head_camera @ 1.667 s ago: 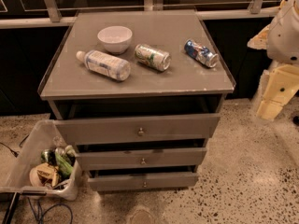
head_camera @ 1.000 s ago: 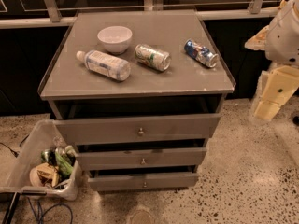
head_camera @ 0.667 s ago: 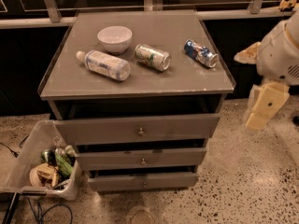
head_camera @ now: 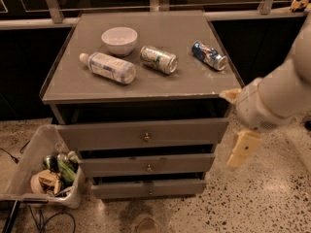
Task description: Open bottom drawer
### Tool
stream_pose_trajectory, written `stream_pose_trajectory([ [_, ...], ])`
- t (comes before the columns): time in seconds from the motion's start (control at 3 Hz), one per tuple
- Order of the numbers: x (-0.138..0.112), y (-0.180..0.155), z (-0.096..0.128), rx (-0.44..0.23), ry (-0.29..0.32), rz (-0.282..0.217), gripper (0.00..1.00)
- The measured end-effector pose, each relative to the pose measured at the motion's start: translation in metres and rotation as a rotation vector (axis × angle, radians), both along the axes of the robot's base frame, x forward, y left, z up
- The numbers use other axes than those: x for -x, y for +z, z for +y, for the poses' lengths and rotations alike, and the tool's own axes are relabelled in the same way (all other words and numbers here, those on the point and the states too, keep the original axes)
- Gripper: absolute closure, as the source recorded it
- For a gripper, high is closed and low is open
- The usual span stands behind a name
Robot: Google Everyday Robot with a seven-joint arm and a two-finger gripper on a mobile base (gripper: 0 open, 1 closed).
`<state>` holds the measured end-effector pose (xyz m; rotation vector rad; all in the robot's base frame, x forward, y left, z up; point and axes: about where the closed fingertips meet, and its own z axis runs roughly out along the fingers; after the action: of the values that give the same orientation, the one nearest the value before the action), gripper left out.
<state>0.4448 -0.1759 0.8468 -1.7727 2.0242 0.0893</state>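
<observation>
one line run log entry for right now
stage: pre-contact | gripper: right of cabinet, touching nothing | bottom drawer: not yet opened | knob: untouched

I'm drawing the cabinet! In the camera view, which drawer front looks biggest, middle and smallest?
Largest: top drawer
Then: middle drawer
Smallest: bottom drawer, though farthest from camera, so unsure
The end effector hangs right of the cabinet.
</observation>
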Motion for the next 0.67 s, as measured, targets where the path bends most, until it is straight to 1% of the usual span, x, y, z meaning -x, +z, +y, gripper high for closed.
stream_pose_trajectory([
  [0.33,-0.019,-0.074,-0.001,0.084,-0.039,0.011,0.00],
  [0.67,-0.028,-0.083,-0.013,0.135,-0.099,-0.007,0.00],
])
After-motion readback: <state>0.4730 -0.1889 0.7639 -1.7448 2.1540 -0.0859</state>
